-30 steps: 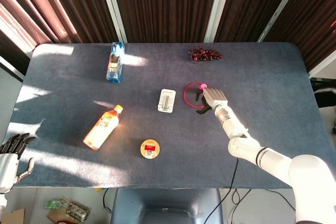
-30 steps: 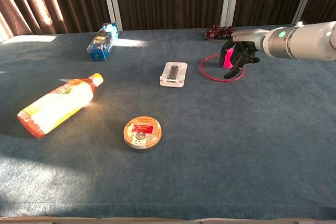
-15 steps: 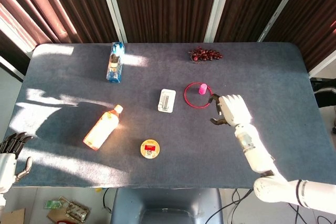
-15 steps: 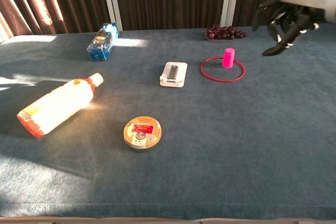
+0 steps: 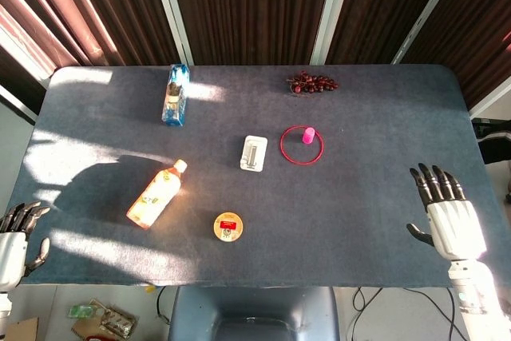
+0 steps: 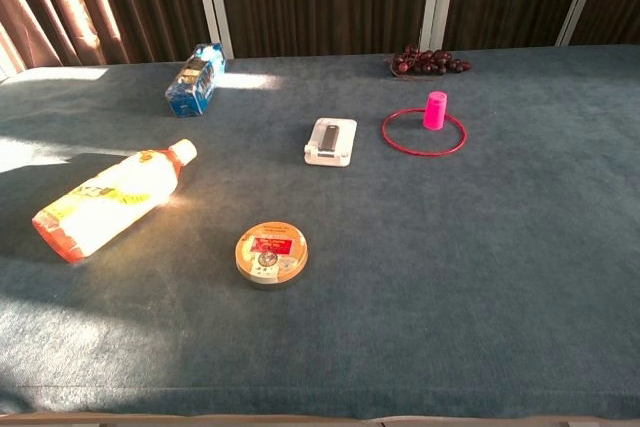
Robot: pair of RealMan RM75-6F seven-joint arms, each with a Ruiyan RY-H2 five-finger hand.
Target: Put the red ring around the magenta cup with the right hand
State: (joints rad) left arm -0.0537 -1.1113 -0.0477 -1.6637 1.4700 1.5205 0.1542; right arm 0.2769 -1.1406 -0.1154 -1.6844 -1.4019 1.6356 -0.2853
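Now that the right hand (image 5: 445, 215) is drawn back to the near right edge of the desk (image 5: 399, 101), well apart from the work, it is seen with fingers spread and nothing held. Half a second ago it was raised just beside the red ring (image 5: 301, 145). Farther off, that ring is left flat around the magenta cup (image 5: 307, 135), so the task is judged complete. The left hand (image 5: 16, 233) is kept idle and empty.
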